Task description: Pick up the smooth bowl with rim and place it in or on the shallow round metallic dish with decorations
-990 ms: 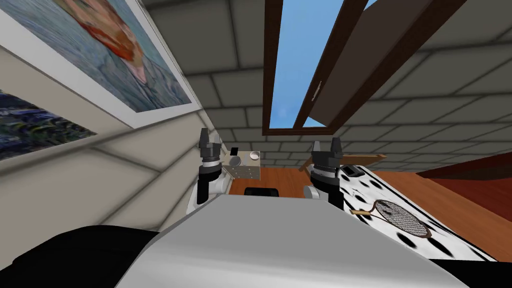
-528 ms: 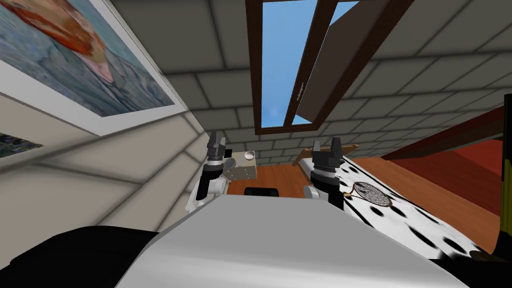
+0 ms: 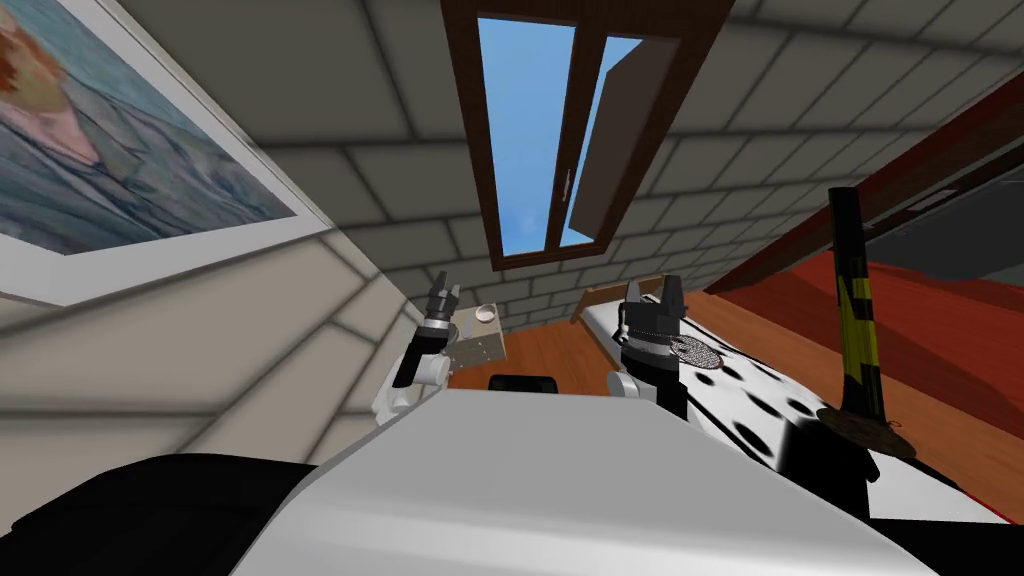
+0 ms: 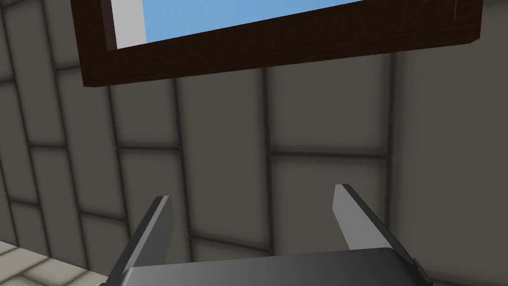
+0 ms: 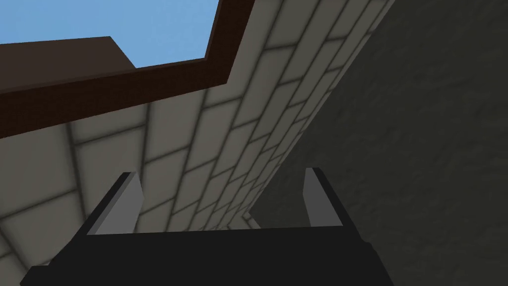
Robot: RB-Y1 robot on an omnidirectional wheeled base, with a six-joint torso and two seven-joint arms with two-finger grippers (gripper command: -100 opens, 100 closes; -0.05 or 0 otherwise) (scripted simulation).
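One small pale table (image 3: 480, 348) stands by the brick wall, under one window (image 3: 525, 130). One white bowl (image 3: 487, 313) with a rim sits on the table's top. Two arms are raised with fingers pointing upward. The left gripper (image 3: 440, 294) is at the table's left edge, near the bowl. The right gripper (image 3: 652, 287) is well to the table's right, in front of one spotted bed (image 3: 740, 385) carrying one racket (image 3: 695, 350). Both pairs of jaws are spread, holding nothing.
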